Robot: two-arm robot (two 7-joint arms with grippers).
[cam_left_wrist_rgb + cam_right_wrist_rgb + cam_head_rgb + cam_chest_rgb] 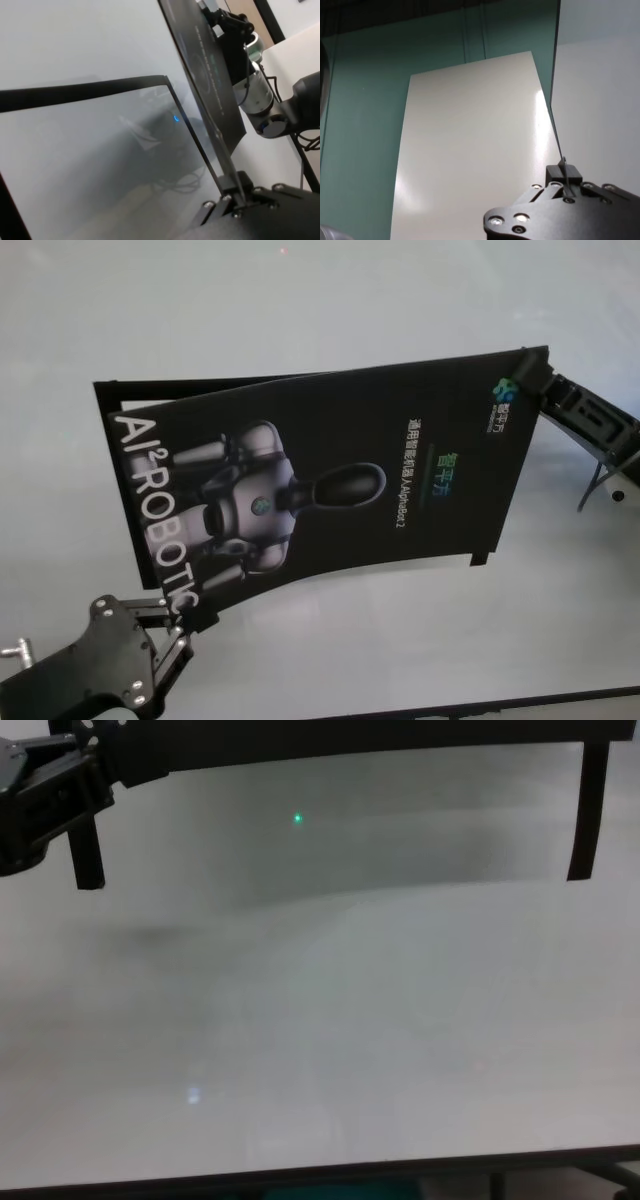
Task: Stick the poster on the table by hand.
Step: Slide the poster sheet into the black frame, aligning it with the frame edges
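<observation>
The poster [330, 480], a black glossy sheet with a grey-white robot and the white letters "AI²ROBOTIC", hangs above the white table [300, 300] and sags in the middle. My left gripper [180, 625] is shut on its near-left corner. My right gripper [528, 375] is shut on the far-right corner. The left wrist view shows the poster [210, 85] edge-on, running from my left gripper [235, 195] toward the right arm. In the right wrist view the sheet's thin edge [555, 100] rises from my right gripper [564, 180]. In the chest view the poster's lower edge [350, 745] hovers over the table [320, 1040].
Short black strips lie on the table by the poster's near corners [588, 810] [88, 850]. The table's dark front edge [500, 705] runs close to my body. A thin black frame [595, 485] stands past the right arm. A green light dot [297, 818] shows on the tabletop.
</observation>
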